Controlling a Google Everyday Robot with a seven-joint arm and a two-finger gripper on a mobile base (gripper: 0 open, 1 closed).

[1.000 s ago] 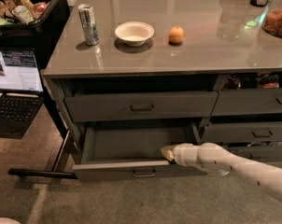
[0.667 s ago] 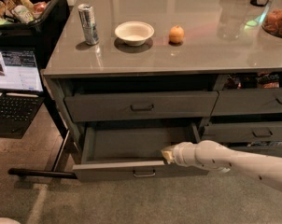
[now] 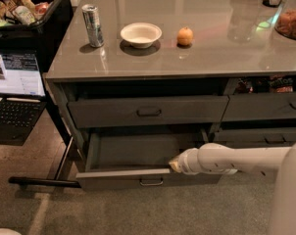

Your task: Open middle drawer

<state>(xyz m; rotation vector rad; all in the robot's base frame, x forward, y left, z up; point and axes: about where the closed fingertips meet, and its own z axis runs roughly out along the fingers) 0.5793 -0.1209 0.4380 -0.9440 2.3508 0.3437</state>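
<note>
The middle drawer (image 3: pixel 138 151) is a wide dark grey drawer that stands pulled out under the counter. Its plain grey inside shows, and a small loop handle (image 3: pixel 152 182) sits at the centre of its front (image 3: pixel 113 179). My gripper (image 3: pixel 173 165) reaches in from the right on a white arm (image 3: pixel 236 159). Its tip rests at the top edge of the drawer front, right of the handle.
A shut wide drawer (image 3: pixel 148 111) sits above the open one, with narrower drawers (image 3: pixel 265 106) to the right. On the counter stand a can (image 3: pixel 93 25), a white bowl (image 3: pixel 140 34) and an orange fruit (image 3: pixel 185 35). A laptop (image 3: pixel 15 92) and a black bar (image 3: pixel 42 181) are at the left.
The drawer stays pulled out by about the same amount. My gripper stays at the drawer front's top edge, and the arm has clearly shifted.
</note>
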